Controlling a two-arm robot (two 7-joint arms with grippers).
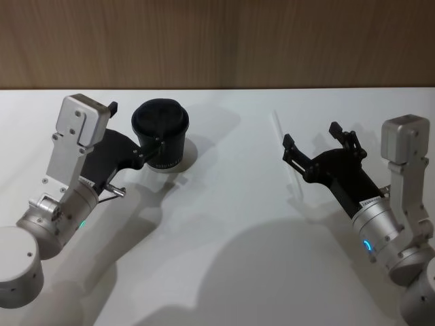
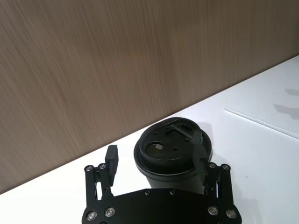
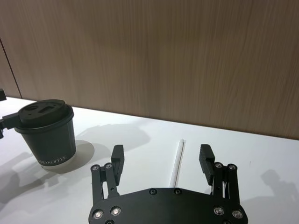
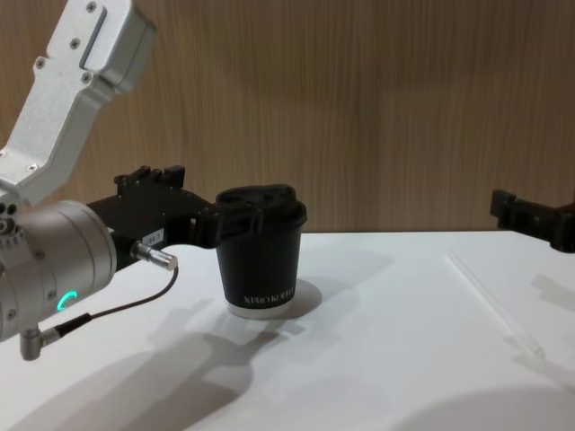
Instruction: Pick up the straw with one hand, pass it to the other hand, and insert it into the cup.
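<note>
The black lidded cup (image 1: 161, 136) (image 4: 262, 260) stands upright on the white table at the left. My left gripper (image 1: 136, 125) (image 2: 156, 156) is open with the cup (image 2: 170, 149) between its fingers; one finger is at the lid's edge and the other stands clear of it. The thin white straw (image 1: 277, 125) (image 3: 177, 161) (image 4: 490, 301) lies flat on the table at the right. Just above the straw hovers my right gripper (image 1: 311, 134) (image 3: 161, 151), open, with the straw in line with the gap between its fingers.
A wood-panelled wall (image 1: 217, 41) runs along the table's far edge. The white tabletop (image 1: 231, 224) between the two arms is bare. The left arm's thin cable (image 4: 117, 310) hangs low over the table near the cup.
</note>
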